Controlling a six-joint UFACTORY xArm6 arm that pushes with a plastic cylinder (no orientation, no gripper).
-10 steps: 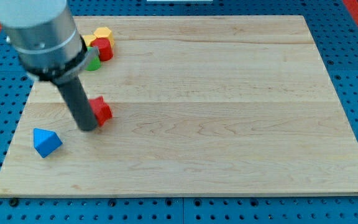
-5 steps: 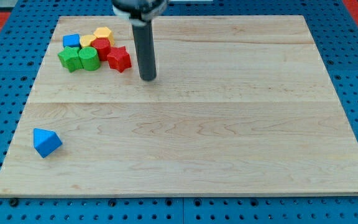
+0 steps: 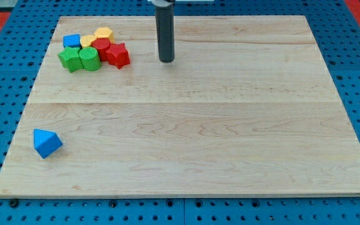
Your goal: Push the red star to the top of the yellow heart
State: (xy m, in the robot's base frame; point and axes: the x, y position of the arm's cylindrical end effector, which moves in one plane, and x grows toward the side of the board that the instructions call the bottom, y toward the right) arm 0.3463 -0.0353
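Fingers do not exist on this arm, so nothing spreads, presses together or pinches; the work is done by my tip (image 3: 166,60), the bare lower end of a straight dark rod, touching no block.

Taking the red star (image 3: 119,55) as the landmark and working from the view's bottom upward: the blue block (image 3: 46,142), a pyramid-like shape, sits alone far below and to the left of the star, well apart from everything else. My tip stands to the right of the star, near it but with bare board between them. The star itself rests at the right end of a tight cluster. Touching its left side is a red block (image 3: 102,47), shape unclear; further left are two green blocks (image 3: 80,59). Above and left of the star lie the yellow blocks (image 3: 97,37), one of them presumably the yellow heart, and another blue block (image 3: 72,41) at the cluster's far left.

Judging by this layout, the star sits below and right of the yellow pieces, so it probably needs to go up and around them. The rod hangs nearly vertical, its upper part leaving the view's top.
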